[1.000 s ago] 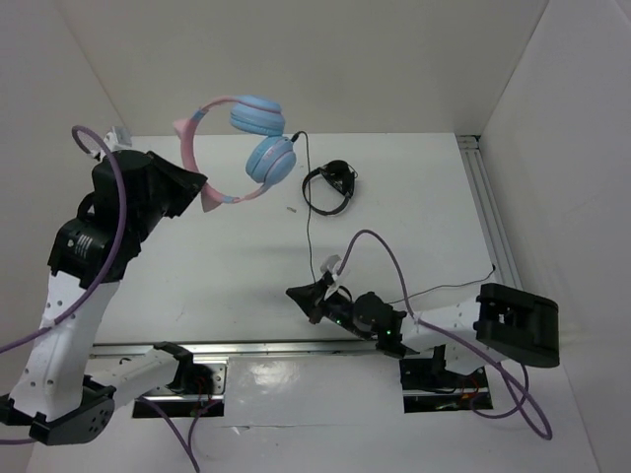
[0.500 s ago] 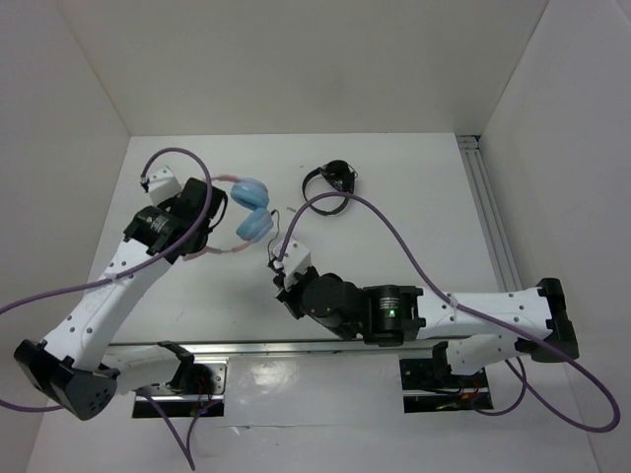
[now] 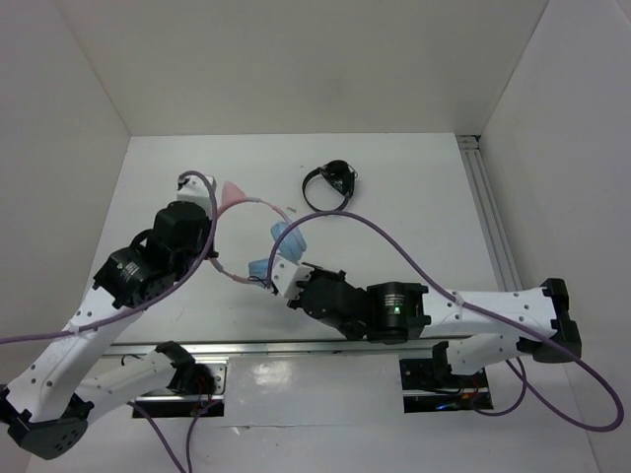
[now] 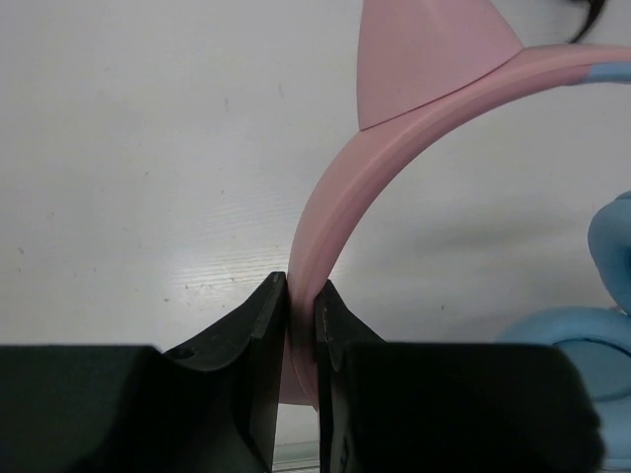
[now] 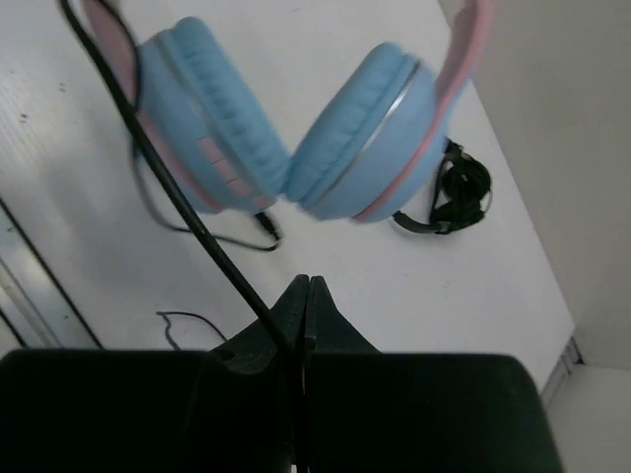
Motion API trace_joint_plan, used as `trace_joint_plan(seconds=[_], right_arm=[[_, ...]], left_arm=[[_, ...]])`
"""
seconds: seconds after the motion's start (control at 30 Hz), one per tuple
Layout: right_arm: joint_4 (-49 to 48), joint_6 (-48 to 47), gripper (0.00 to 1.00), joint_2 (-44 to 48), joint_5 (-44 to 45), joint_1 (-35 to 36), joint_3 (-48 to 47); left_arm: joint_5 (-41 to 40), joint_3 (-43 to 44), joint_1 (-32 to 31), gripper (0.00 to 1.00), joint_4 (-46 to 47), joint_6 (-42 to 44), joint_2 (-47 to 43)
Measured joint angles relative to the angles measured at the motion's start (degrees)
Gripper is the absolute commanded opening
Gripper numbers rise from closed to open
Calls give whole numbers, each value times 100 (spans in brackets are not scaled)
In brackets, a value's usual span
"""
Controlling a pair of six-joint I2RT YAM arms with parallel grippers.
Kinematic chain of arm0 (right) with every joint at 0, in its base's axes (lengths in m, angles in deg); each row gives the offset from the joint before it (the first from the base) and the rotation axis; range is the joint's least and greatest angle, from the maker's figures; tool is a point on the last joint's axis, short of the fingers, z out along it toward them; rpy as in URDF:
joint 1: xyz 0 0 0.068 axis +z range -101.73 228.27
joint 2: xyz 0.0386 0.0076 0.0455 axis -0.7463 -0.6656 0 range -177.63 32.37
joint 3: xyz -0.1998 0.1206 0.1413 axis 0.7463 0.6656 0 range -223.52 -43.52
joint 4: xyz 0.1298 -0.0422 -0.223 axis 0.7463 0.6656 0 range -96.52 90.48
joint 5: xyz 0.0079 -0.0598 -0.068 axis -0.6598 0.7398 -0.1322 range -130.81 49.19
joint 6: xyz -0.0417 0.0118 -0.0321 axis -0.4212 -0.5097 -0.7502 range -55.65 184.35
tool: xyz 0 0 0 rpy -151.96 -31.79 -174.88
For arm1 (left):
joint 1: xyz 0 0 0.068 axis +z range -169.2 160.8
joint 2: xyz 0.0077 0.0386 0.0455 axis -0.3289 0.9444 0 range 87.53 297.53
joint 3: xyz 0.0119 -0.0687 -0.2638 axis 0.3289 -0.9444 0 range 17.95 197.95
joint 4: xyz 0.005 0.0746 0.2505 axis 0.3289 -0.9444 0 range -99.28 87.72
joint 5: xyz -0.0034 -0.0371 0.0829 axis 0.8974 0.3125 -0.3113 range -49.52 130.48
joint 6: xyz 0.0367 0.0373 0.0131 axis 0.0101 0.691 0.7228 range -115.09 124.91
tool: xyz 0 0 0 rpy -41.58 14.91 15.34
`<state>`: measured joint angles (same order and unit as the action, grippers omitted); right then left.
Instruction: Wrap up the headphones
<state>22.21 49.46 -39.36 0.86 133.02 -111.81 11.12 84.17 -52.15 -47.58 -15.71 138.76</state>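
Note:
The headphones have a pink headband (image 3: 251,202) with cat ears and light blue earcups (image 3: 287,236). They hang well above the table, left of centre. My left gripper (image 3: 209,232) is shut on the headband (image 4: 325,236), with a cat ear (image 4: 424,54) just beyond the jaws and an earcup (image 4: 582,340) to the right. My right gripper (image 3: 279,283) sits right beside the earcups. Its jaws (image 5: 308,288) are pressed together on the thin black cable (image 5: 168,187), which runs up to the left past both earcups (image 5: 365,138). The cable's loose end lies on the table (image 5: 258,227).
Small all-black headphones (image 3: 330,184) lie at the back centre of the table, also in the right wrist view (image 5: 458,192). A metal rail (image 3: 490,222) runs along the right edge. White walls enclose the table. Purple arm cables loop above both arms.
My left arm has brought the headphones down and nearer, from high at the back to a lower place still well above the table. My right arm has reached in to the earcups and stays there.

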Motion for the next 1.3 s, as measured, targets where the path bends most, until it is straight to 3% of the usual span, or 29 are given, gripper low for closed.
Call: trace_joint_plan(seconds=[0.23,0.43,0.77,1.0,1.3], right_arm=[[-378,-804,0,439,940,-39,160],[-1335,-1517,0,809,1106,-857,728],[-2151,-1648,0,295,-151,-2439,560],[-2319,-1558,0,-107,-817,-2479,402],[-2417,-1351,0,-289,-981,-2302,-109]], left_arm=[[345,-140,-1021,0,-31,590,-48],[557,-570,-1130,0,-197,737,-516],[1209,-577,-1130,0,-136,844,-796],[1469,-669,-1161,0,-42,846,-667],[1639,-678,-1167,0,240,826,-280]])
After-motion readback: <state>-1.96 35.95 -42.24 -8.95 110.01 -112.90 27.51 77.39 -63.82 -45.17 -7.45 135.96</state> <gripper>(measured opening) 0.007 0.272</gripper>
